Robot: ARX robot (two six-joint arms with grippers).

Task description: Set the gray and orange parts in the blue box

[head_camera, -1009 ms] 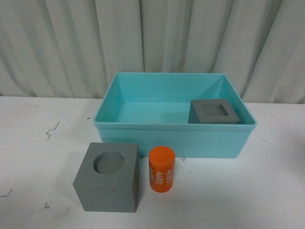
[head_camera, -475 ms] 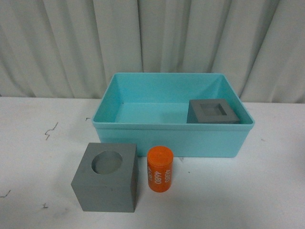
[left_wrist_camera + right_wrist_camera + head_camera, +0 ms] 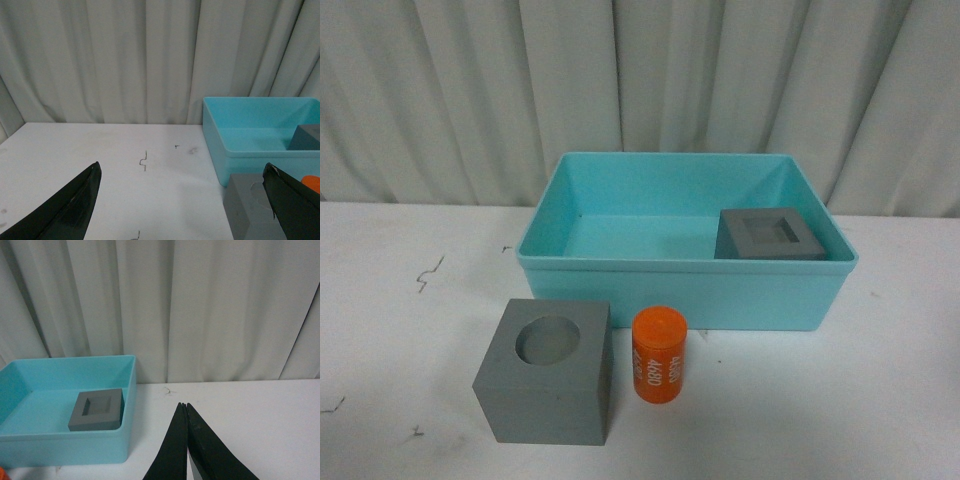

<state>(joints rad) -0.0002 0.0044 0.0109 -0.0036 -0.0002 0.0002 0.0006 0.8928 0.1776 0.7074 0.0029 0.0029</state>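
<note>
Gray cube (image 3: 545, 385) is crowding the cylinder (image 3: 660, 355); the spread left hand (image 3: 181, 166) could be toppling it while grasping. The right hand (image 3: 183, 405) is sitting pressed together.

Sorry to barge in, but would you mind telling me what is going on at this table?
Nothing is being held right now. The gray cube with the square recess sits inside the blue box, toward its right side. The gray cube with the round recess and the orange cylinder stand on the white table in front of the box, not yet put in. The left gripper is open and empty; the right gripper is shut on nothing.
</note>
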